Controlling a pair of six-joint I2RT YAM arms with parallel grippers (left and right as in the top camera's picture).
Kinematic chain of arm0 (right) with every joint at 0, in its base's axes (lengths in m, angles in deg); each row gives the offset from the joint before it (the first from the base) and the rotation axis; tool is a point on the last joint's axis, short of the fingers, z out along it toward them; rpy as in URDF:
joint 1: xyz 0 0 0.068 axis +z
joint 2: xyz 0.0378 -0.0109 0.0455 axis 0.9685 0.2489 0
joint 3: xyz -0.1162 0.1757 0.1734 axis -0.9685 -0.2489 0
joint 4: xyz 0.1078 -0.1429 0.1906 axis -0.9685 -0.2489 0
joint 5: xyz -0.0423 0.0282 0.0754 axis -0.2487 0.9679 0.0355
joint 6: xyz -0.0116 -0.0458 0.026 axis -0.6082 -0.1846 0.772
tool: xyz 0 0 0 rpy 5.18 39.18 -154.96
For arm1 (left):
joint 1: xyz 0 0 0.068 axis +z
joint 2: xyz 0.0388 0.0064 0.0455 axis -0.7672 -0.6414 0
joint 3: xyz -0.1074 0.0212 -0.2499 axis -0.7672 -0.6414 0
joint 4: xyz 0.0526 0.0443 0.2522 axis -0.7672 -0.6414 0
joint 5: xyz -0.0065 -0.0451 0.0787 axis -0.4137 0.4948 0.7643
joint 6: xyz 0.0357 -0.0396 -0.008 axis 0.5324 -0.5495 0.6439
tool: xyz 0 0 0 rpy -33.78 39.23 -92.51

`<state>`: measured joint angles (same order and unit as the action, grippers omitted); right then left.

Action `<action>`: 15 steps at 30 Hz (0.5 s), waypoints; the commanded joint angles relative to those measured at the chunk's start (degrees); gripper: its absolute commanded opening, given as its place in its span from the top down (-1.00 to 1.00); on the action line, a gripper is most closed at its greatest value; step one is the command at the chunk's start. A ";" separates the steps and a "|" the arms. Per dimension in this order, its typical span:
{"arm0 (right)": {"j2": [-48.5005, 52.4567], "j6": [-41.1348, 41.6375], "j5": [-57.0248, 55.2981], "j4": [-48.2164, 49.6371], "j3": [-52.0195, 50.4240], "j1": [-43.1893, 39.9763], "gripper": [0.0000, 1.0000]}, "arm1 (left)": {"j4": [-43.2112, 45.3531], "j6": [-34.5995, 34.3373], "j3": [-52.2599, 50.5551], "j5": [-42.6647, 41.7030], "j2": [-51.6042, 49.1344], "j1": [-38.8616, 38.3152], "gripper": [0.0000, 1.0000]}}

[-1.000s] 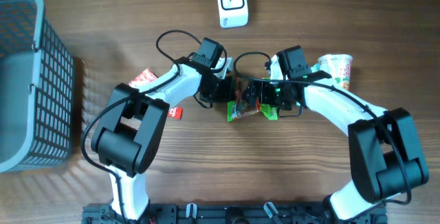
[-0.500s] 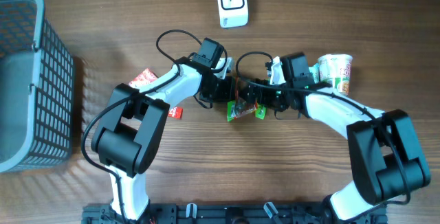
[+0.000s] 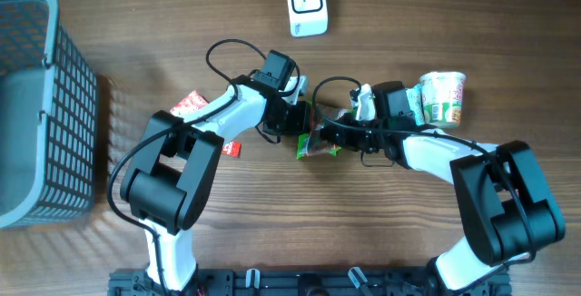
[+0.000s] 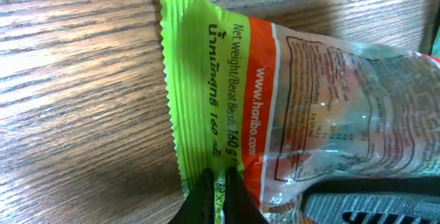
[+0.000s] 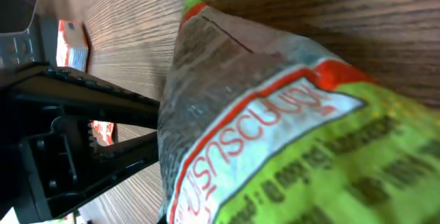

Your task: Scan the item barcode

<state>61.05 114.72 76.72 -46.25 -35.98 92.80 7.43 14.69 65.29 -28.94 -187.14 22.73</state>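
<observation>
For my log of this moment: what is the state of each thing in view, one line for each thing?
candy bag: gripped at both ends.
left gripper: shut on the candy bag's green edge.
right gripper: shut on the candy bag's other end.
scanner: on the table, untouched.
cup: lying on its side, untouched.
basket: at the left edge, untouched.
red packets: flat on the table, untouched.

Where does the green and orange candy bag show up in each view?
Overhead: candy bag at centre, between left claw and right claw.
Left wrist: candy bag fills the middle and right.
Right wrist: candy bag fills the centre and right.
Shared landmark: the wooden table under it.
</observation>
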 commanded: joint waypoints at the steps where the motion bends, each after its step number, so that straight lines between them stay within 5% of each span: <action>1: 0.96 -6.86 5.68 0.44 -0.72 1.95 0.91 | 0.44 -0.35 0.74 2.93 1.68 1.51 0.92; 8: -7.21 -13.94 17.99 0.09 -0.68 0.70 0.91 | 0.15 -6.14 4.28 2.91 15.96 12.72 0.92; 15: -25.57 -12.22 17.94 -11.34 0.76 0.17 0.91 | -7.96 -5.86 4.28 8.55 28.70 29.66 0.86</action>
<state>41.25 102.68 92.26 -55.08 -36.85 93.26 1.70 9.29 69.12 -24.35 -160.78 46.97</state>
